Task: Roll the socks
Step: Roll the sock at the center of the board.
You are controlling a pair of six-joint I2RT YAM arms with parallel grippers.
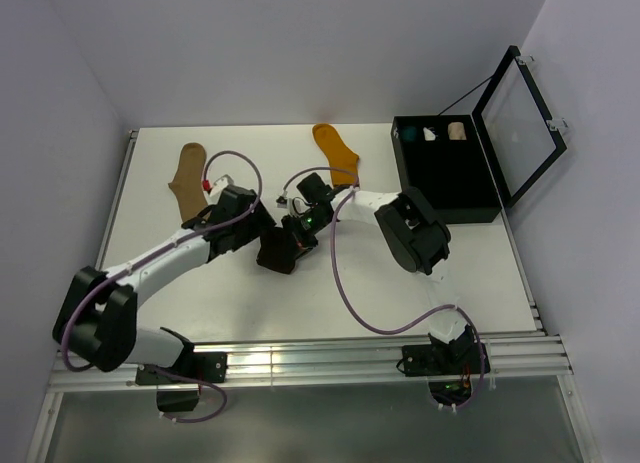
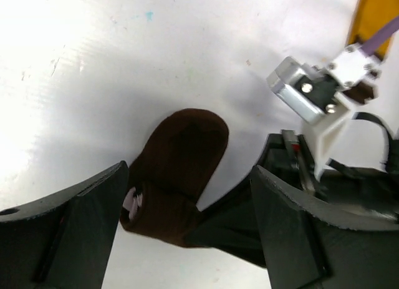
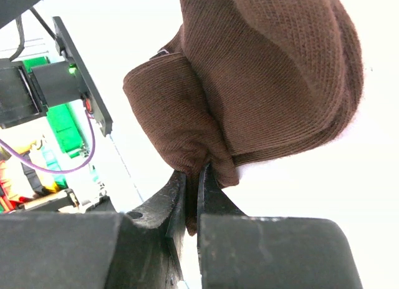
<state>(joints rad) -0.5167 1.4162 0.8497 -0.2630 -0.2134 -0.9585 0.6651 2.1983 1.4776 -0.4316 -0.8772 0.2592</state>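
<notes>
The dark brown sock [image 1: 276,253] lies mid-table, folded over on itself at one end; a bit of white shows at its rolled end in the left wrist view [image 2: 181,176]. My right gripper [image 3: 193,171] is shut on a fold of this sock [image 3: 268,83]. My left gripper [image 2: 190,176] is open, its fingers in the air above the sock without gripping it. In the top view both grippers meet over the sock, the left [image 1: 262,239] and the right [image 1: 297,235]. The tan sock [image 1: 187,179] and the mustard-orange sock [image 1: 337,149] lie flat at the back.
An open black box [image 1: 446,201] stands at the back right, its lid [image 1: 518,118] raised, holding small teal, white and cream bundles. Purple cables loop over the table near both arms. A metal rail runs along the near edge.
</notes>
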